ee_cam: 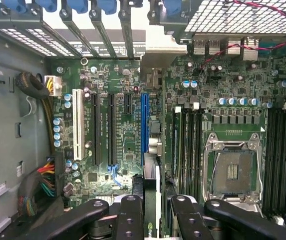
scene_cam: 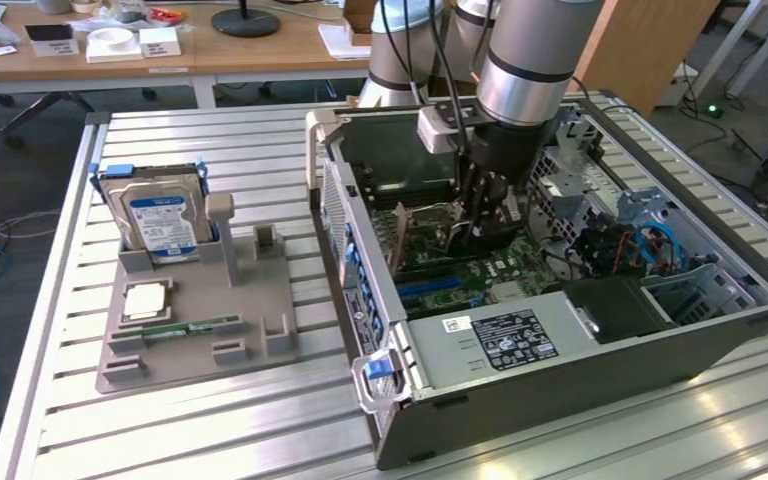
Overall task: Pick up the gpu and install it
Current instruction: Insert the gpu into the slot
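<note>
While the gripper (ee_cam: pixel 155 210) is closed part-way, the gpu (ee_cam: pixel 150 186) is clamped edge-on between its fingers (ee_cam: pixel 130 212), so the pick-up can be counted as done. The card is carried inside the open computer case (scene_cam: pixel 624 370), at the centre of the exterior view, low over the motherboard (ee_cam: pixel 133 142). Just beyond the fingers, the long blue slot (ee_cam: pixel 144 125) is seen running nearly parallel to the card's thin edge and close beside it. The card appears to hang slightly to one side of that slot rather than in it, though contact cannot be judged with confidence from this angle. Seating is therefore taken as not yet done. Farther off, at the exterior view's left, the grey holder tray (scene_cam: pixel 277 345) is seen with the hard drive (scene_cam: pixel 157 222) and memory stick (scene_cam: pixel 195 327) untouched.
</note>
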{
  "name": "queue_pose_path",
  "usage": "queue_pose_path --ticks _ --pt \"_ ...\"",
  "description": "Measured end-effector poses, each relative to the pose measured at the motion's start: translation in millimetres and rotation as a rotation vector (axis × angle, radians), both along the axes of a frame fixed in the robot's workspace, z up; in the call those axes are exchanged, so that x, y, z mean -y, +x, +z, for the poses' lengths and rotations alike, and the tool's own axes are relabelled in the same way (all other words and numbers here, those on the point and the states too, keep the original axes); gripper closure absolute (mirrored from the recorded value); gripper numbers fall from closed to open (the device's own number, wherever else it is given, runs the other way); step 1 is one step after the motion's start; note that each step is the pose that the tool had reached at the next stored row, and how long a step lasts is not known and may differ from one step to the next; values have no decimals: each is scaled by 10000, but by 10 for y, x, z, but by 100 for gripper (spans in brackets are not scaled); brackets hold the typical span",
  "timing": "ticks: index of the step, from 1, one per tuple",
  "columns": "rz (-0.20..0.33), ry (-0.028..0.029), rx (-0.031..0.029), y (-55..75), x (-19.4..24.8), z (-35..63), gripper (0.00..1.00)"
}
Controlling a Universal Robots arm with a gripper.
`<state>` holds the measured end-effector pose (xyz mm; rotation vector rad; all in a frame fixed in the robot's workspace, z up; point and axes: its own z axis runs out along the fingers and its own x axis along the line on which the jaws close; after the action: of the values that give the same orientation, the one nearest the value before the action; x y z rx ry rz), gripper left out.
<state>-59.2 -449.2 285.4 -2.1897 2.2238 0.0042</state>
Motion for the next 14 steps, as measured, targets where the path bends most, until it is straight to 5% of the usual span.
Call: queue_pose_path --ticks 14 --pt "-2 1 1 -26 28 -20 74"
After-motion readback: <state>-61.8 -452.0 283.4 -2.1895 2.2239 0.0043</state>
